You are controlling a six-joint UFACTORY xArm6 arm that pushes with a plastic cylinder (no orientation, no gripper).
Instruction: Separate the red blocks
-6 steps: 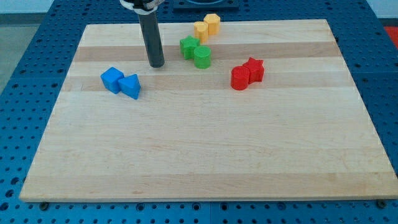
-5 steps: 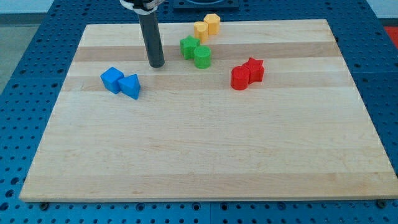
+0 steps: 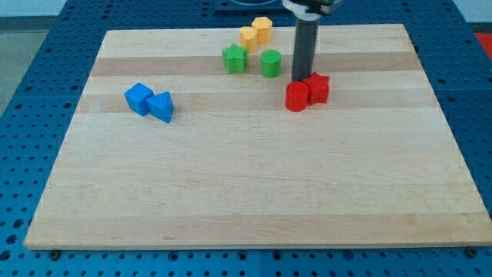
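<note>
While the wooden board (image 3: 254, 192) fills most of the view, lying on a blue pegboard table (image 3: 31, 77), the action sits toward its far right. My rod (image 3: 305, 46) comes down nearly upright from the view's top edge, and my tip (image 3: 300, 81) stands just behind the two red blocks, right at the seam where they meet and touching or almost touching them. I carry no jaws, only this plain dark rod, so nothing is clamped or held.

The red pair is still pressed together. The red cylinder (image 3: 296, 98) is on the left and slightly nearer; the red star-shaped block (image 3: 317, 88) is on the right and slightly farther, with its left part hiding some of the rod's end.

To the left of my tip, and a little farther back, stands the green cylinder (image 3: 270, 63). The green star-shaped block (image 3: 234, 58) lies farther left again, with a clear gap between the two greens. Behind them, near the board's far edge, two yellow blocks (image 3: 255, 33) touch each other; their shapes are hard to make out. Well apart, on the left side of the board, a blue cube-like block (image 3: 139, 98) touches a blue wedge-like block (image 3: 161, 106).
</note>
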